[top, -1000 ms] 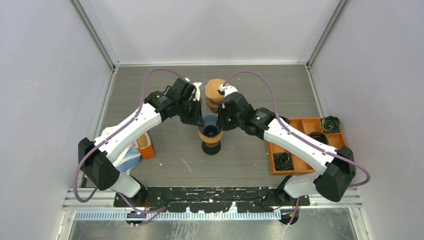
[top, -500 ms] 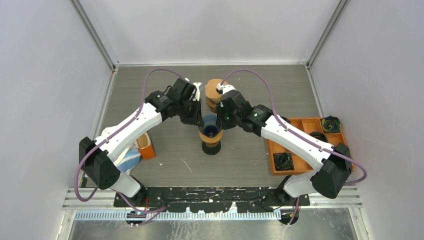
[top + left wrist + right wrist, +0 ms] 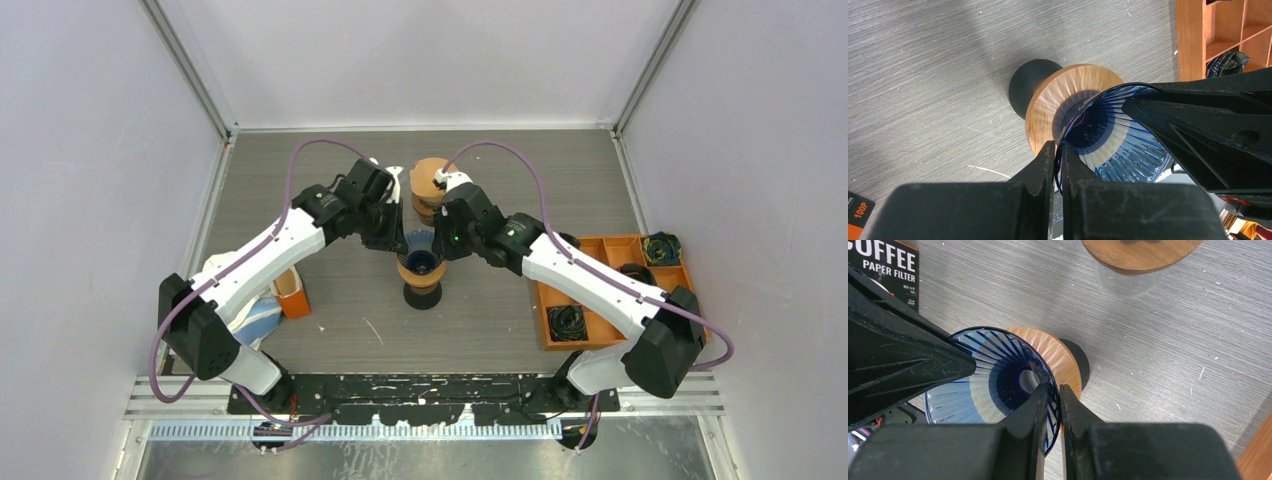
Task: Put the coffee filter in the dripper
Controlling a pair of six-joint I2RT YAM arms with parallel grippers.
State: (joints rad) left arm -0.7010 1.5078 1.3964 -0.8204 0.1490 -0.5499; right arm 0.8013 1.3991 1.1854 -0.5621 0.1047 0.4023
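Both left gripper (image 3: 1057,148) and right gripper (image 3: 1052,389) pinch dripper (image 3: 1126,156) rim, partly hiding it

Grey wood-grain table (image 3: 330,200): dripper (image 3: 421,275) centre, lidded jar (image 3: 428,180) behind, orange tray (image 3: 590,343) right (compartmented), filter pack (image 3: 883,262) left.

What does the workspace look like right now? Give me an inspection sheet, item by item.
Surface: grey wood-grain table, scuffed.
Job's things: blue glass dripper on black stand; paper filter pack left of it; no filter clearly seen inside.
Clutter: wooden-lidded jar; orange organizer tray holding dark bundles.
Grippers: left gripper and right gripper shut on the dripper rim.
Cables: purple cable loops over each arm.
Surroundings: white enclosure walls.
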